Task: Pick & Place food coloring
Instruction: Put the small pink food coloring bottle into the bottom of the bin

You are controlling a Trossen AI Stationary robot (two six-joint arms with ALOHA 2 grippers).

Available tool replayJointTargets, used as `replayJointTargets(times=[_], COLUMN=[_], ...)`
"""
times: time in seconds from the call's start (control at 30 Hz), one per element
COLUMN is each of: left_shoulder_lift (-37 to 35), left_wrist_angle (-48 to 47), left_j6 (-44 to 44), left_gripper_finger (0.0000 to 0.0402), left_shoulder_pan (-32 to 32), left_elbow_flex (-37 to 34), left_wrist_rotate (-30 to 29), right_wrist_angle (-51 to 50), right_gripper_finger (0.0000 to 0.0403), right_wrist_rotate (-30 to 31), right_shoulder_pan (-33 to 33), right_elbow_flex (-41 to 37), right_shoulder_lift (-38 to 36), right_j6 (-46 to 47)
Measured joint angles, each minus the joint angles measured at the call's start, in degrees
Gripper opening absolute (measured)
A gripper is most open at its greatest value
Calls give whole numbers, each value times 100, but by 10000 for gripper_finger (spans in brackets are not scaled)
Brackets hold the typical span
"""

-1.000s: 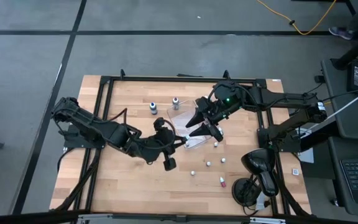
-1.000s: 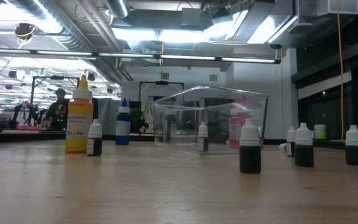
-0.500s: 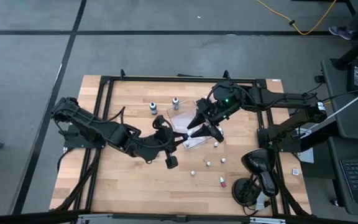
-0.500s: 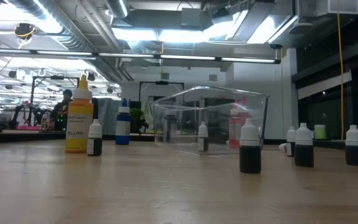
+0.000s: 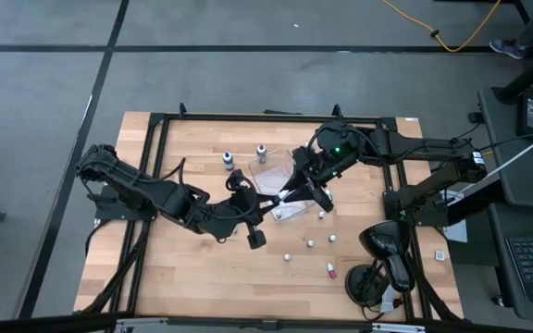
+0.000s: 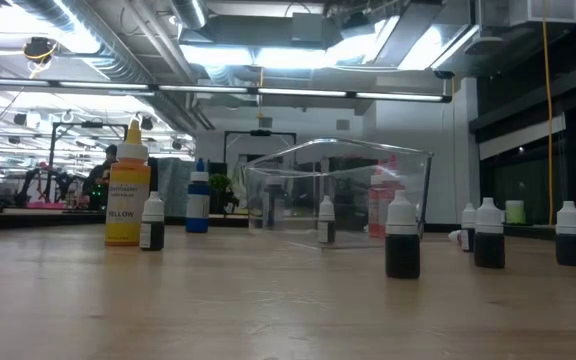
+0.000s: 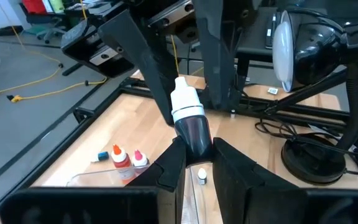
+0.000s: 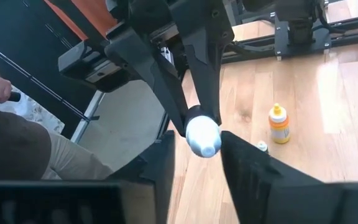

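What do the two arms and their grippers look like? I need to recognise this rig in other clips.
Both arms are dark, jointed and trailed by black cables. The left gripper and right gripper each end in two flat, tapering black fingers. A small green light glows on the right arm.

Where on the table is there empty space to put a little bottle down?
The bare wood near the front left corner is free, and so is the back right corner. It is crowded in the middle, around the clear tray where both tools meet, and by the small bottles at front right.
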Motion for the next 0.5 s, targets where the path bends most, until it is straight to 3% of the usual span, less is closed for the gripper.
replayJointTargets(times=[0.2, 0.5], left_shoulder_lift=[0, 0], left_wrist_angle=[-4, -14], left_j6=[-1, 35], left_gripper_finger=[57, 61], left_shoulder_pan=[-2, 19], left_elbow_flex=[0, 0], left_wrist_rotate=[-1, 37], right_wrist_angle=[0, -11], right_gripper_finger=[85, 66], right_wrist_rotate=[15, 39], right_shoulder_pan=[0, 2], right_elbow_flex=[0, 0], right_shoulder_lift=[0, 0], right_j6=[-100, -100])
